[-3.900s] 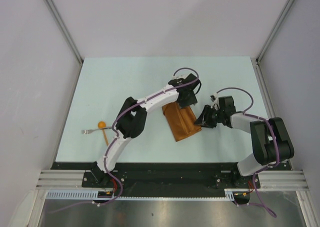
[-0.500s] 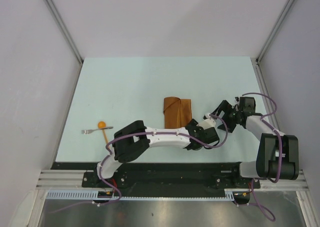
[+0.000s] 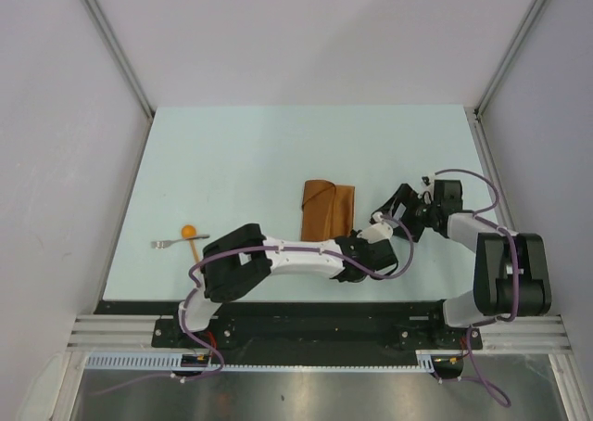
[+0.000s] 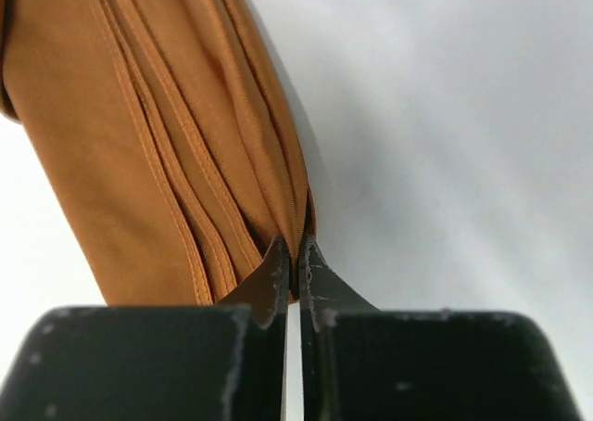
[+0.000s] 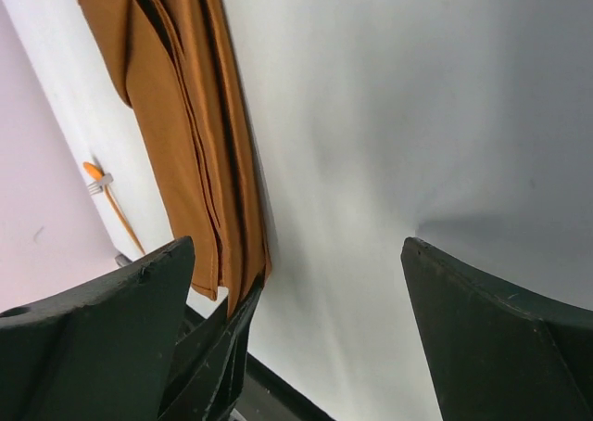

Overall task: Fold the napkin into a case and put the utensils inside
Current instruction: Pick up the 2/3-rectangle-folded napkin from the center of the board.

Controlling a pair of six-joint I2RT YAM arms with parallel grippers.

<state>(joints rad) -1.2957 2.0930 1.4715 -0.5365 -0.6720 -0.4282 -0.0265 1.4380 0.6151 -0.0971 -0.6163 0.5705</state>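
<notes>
The rust-orange napkin (image 3: 328, 210) lies folded into a narrow layered strip near the table's middle. In the left wrist view the napkin (image 4: 157, 133) shows several stacked hems, and my left gripper (image 4: 296, 261) is shut on its near right corner, cloth pinched between the tips. From above, the left gripper (image 3: 356, 239) sits at the strip's near right end. My right gripper (image 3: 390, 207) stands open just right of the napkin, holding nothing; the right wrist view shows its gripper (image 5: 296, 254) open wide over bare table beside the napkin (image 5: 176, 115). The utensils (image 3: 189, 238) lie far left.
The left arm (image 3: 287, 254) lies low along the table's near edge. The black base rail (image 3: 306, 314) runs along the front. Grey walls (image 3: 56, 161) close in both sides. The left gripper's black fingers (image 5: 218, 347) show in the right wrist view, and so do the utensils (image 5: 107, 194).
The left jaws have shut on the napkin's near corner. The right gripper has shifted left toward the napkin. Earlier the napkin lay tilted under the left arm; it now lies straighter.
</notes>
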